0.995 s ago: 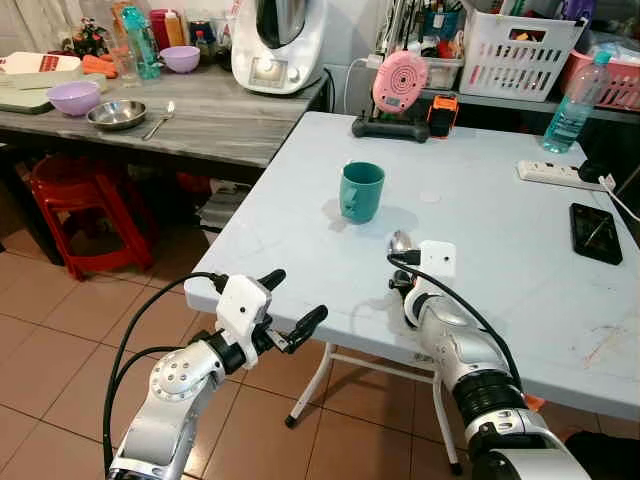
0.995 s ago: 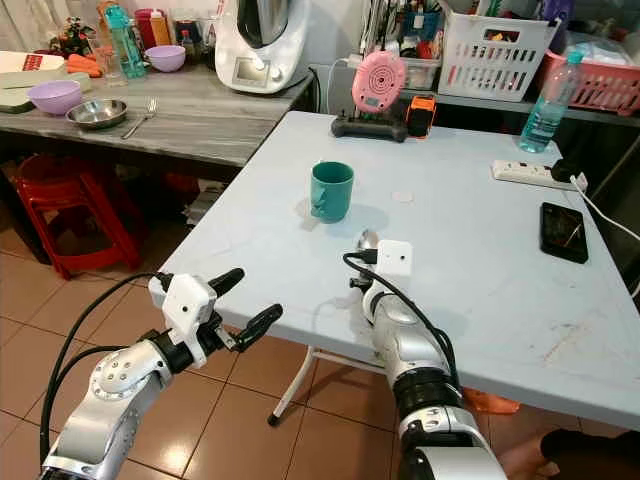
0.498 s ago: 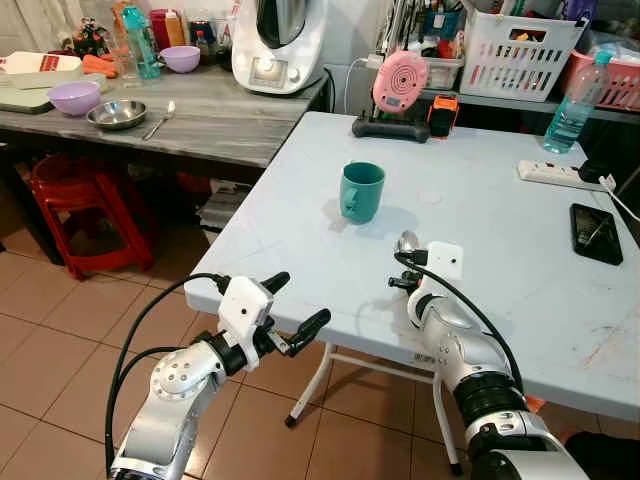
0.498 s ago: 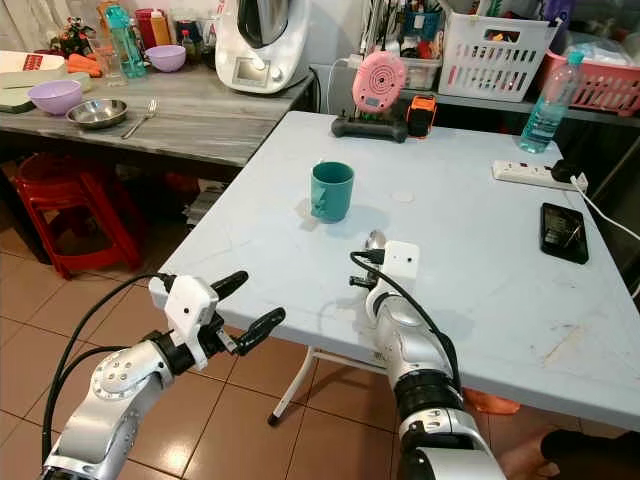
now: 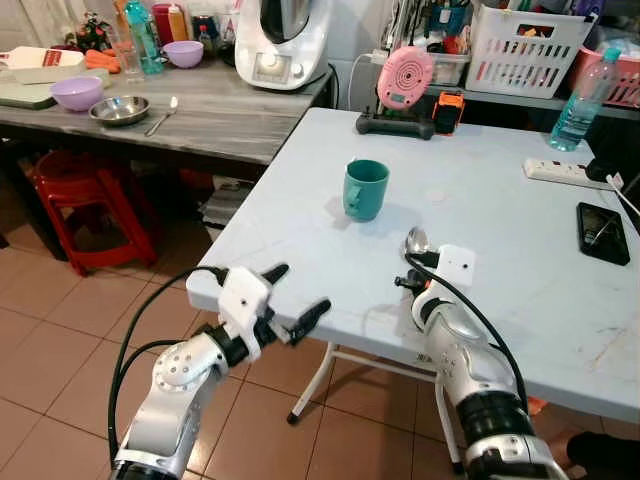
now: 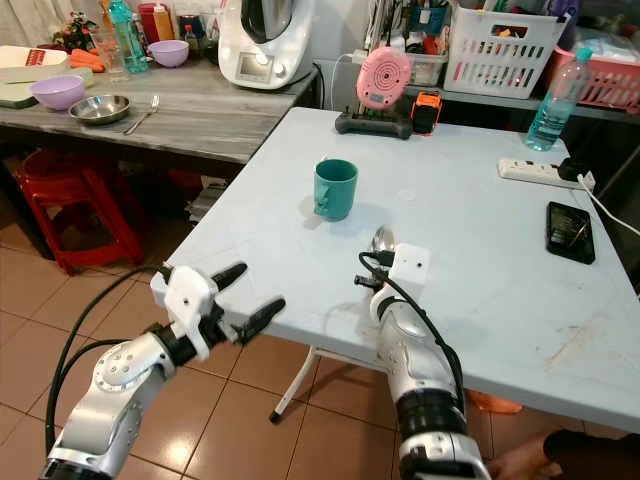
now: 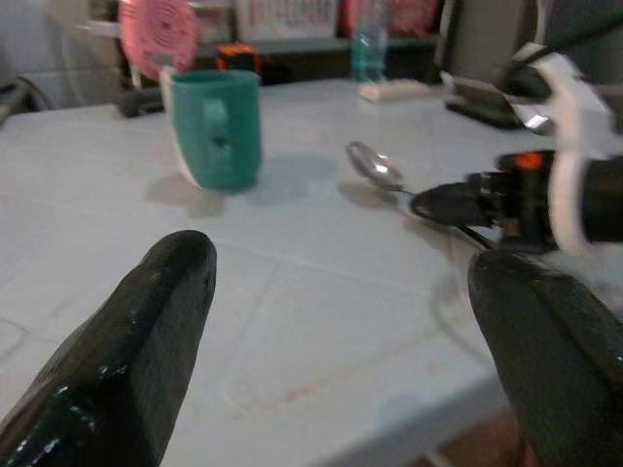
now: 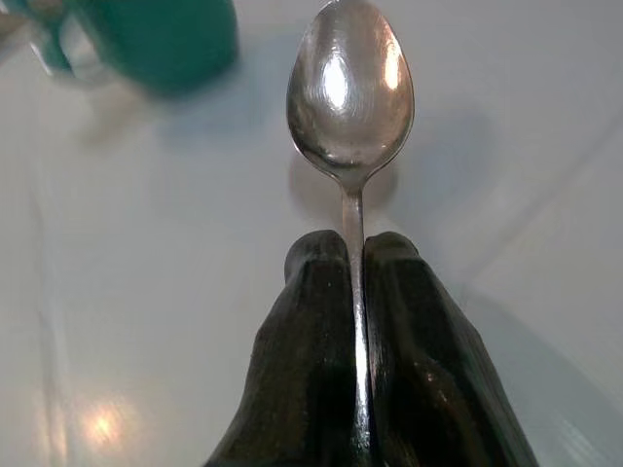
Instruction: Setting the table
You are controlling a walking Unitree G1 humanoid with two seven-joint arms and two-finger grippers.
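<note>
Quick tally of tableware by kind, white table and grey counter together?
Mugs: 1, teal
Spoons: 1, in the right gripper
Forks: 1, on the counter
Bowls: 3, two purple, one steel
Total: 6

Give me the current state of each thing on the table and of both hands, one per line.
Spoon: held by its handle, bowl forward over the table.
Right hand: shut on the spoon.
Left hand: open, holding nothing, at the table's near edge.
Teal mug: upright on the table.
Phone: lying flat, screen dark.
Water bottle: upright, capped.
</note>
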